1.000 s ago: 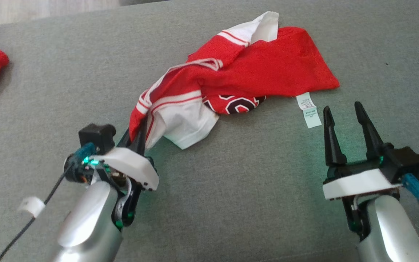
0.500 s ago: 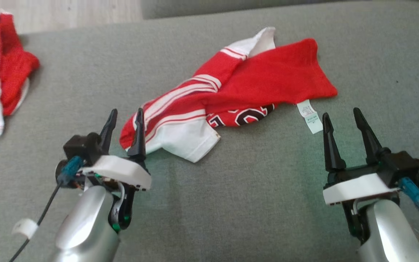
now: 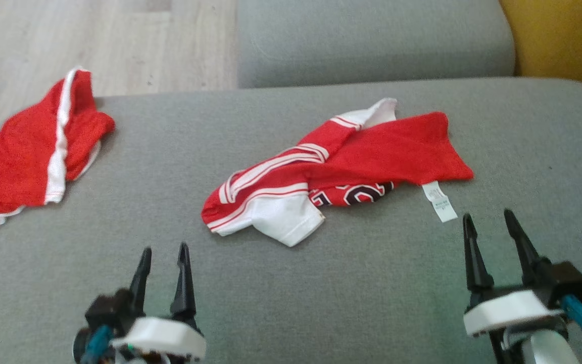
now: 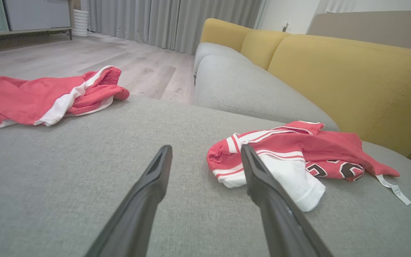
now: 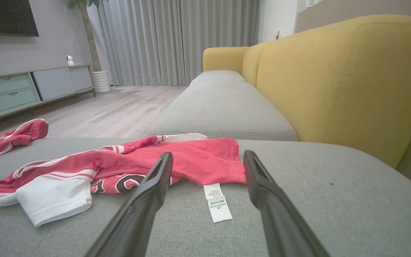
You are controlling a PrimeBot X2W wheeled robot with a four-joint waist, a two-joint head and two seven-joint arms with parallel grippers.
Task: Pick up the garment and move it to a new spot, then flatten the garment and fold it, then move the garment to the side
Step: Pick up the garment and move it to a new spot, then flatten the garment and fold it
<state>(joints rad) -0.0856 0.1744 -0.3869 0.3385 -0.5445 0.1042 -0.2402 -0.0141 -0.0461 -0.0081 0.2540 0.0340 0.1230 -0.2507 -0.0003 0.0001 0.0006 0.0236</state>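
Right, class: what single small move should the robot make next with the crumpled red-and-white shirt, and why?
Probably ease the open left claw forward to pinch the white sleeve end. The crumpled red-and-white jersey shirt lies bunched and unheld on the grey fabric sofa cushion, so flattening it needs a hold at an edge, and that sleeve is nearest.

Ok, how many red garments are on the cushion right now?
2. The jersey lies crumpled in the middle of the cushion; the other garment sits at its far left edge. Nothing else seems hidden under them.
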